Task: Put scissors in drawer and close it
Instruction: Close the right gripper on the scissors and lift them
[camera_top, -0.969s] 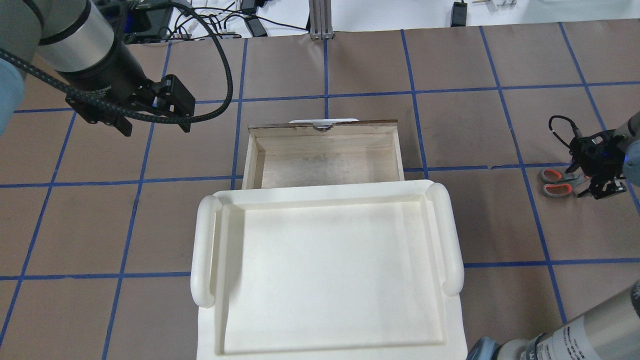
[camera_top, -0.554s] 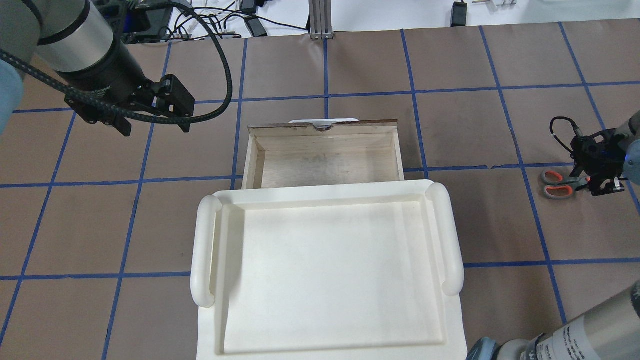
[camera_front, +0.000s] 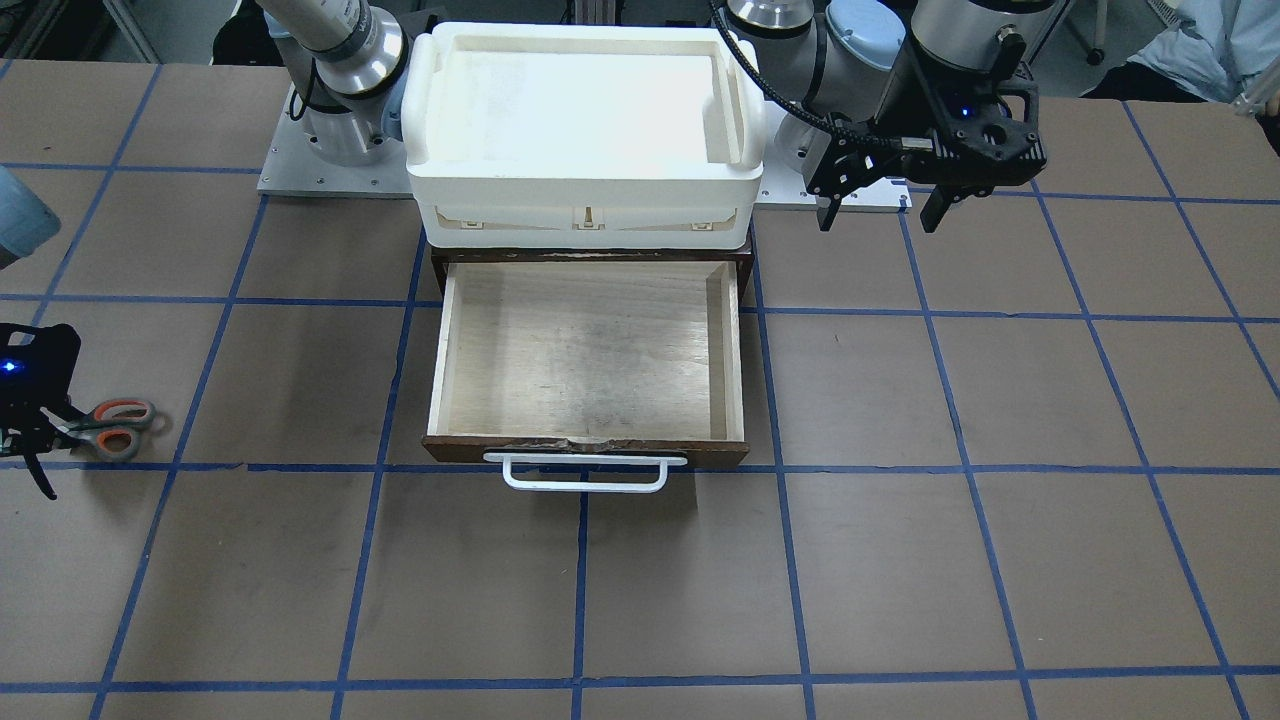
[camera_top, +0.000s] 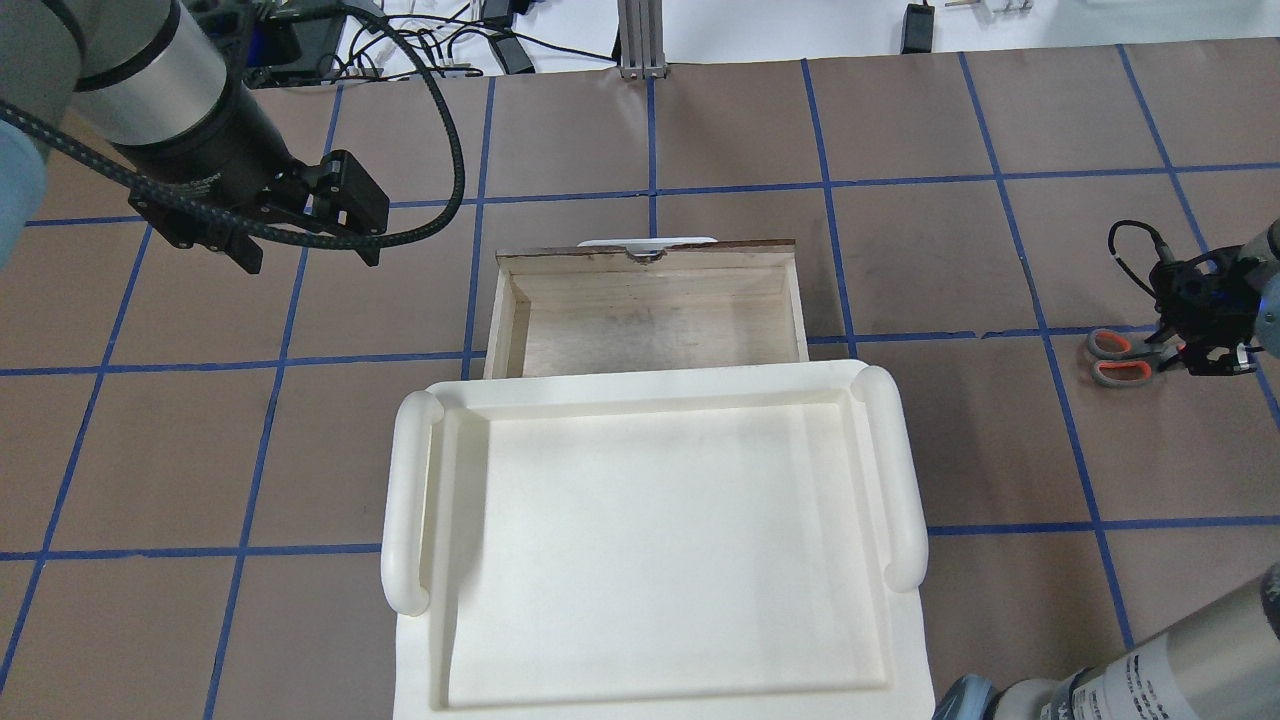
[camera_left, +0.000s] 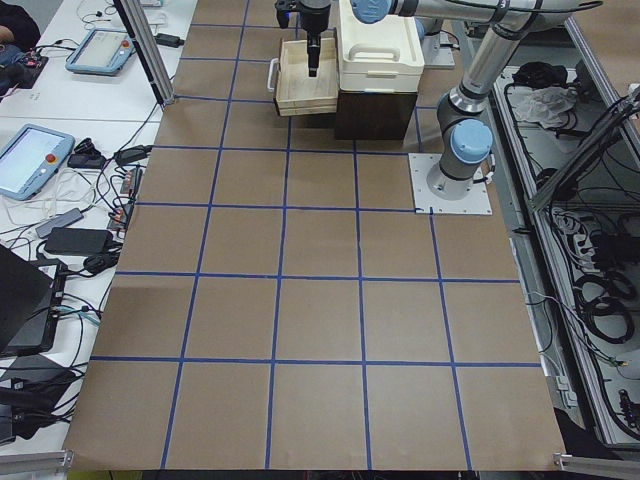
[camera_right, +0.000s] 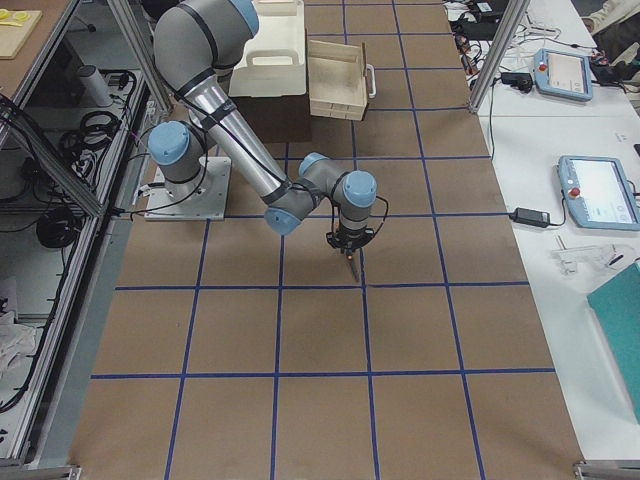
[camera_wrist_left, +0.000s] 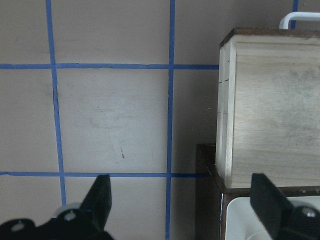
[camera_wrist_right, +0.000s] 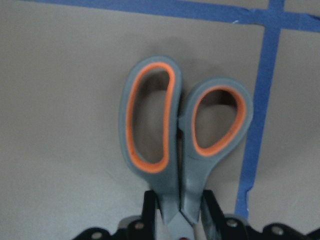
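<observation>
The scissors (camera_wrist_right: 182, 150) sit, seemingly clamped, inside the right pincer (camera_wrist_right: 179, 212).

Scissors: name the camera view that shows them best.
Right wrist view: the scissors fill the frame, both orange-lined loops clear. Overhead and front-facing views show only small handles; the right side view, a speck; the rest, nothing.

Bright, even light — soft shadows (right wrist view slightly blurred).

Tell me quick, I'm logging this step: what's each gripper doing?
Left gripper: open, holding nothing.
Right gripper: shut on the scissors, just below the handle loops.
</observation>
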